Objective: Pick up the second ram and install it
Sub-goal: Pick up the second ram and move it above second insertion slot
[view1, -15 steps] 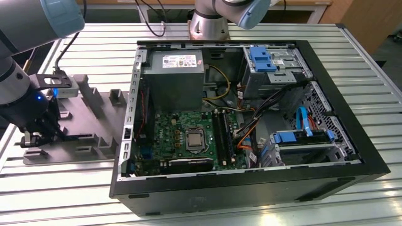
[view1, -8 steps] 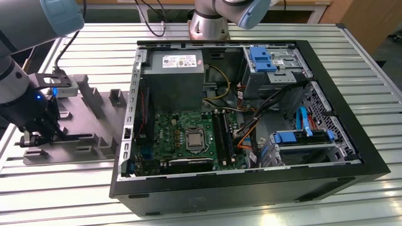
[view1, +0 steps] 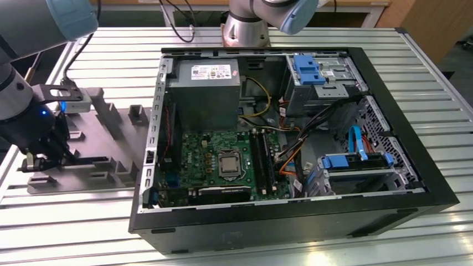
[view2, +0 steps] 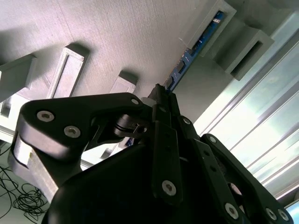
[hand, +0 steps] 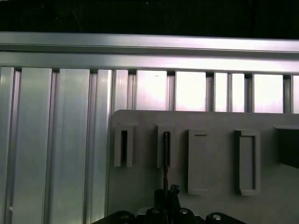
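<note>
The second ram [view2: 196, 46] is a thin blue-green strip standing on edge in a slot of the grey fixture block [view1: 103, 133] at the exterior view's left. In the first wrist view the second ram [hand: 165, 158] shows edge-on as a dark line running from a slot to my fingertips. My gripper [view1: 33, 162] is low over that block, well apart from the computer case. In both wrist views my gripper [view2: 162, 93] [hand: 167, 193] has its black fingers drawn together on the strip's near end. The black slot rails [view1: 260, 160] lie on the green motherboard [view1: 214, 155].
The open black computer case [view1: 296, 221] lies on its side on the slatted aluminium table [view1: 74, 233]. Inside it are a grey power-supply box [view1: 203, 88], blue drive brackets [view1: 310, 69] and loose cables [view1: 296, 149]. The fixture block [hand: 210, 121] carries several raised slots.
</note>
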Controlling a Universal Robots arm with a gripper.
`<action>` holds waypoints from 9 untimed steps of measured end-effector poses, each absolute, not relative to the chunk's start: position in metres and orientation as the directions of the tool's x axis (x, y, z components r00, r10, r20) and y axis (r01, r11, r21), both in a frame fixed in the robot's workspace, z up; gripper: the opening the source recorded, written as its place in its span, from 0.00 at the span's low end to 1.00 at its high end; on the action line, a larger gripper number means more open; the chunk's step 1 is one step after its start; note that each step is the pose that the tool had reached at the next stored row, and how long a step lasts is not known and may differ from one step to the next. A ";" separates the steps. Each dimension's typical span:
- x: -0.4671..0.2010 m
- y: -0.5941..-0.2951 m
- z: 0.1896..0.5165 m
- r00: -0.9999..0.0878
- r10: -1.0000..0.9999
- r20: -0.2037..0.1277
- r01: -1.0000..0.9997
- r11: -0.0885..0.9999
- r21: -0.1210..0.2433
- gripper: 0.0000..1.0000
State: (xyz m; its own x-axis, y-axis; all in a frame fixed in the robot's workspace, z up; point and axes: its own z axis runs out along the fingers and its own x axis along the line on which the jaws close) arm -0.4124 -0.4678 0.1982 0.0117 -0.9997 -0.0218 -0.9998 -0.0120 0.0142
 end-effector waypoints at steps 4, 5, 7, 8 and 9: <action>-0.412 -0.468 0.199 0.012 -1.000 -0.022 -1.000 -0.012 0.014 0.14; -0.412 -0.468 0.200 0.012 -1.000 -0.022 -1.000 -0.012 0.014 0.14; -0.412 -0.468 0.200 0.012 -1.000 -0.022 -1.000 -0.012 0.014 0.14; -0.412 -0.468 0.200 0.012 -1.000 -0.022 -1.000 -0.012 0.014 0.14; -0.412 -0.468 0.201 0.012 -1.000 -0.022 -1.000 -0.012 0.014 0.14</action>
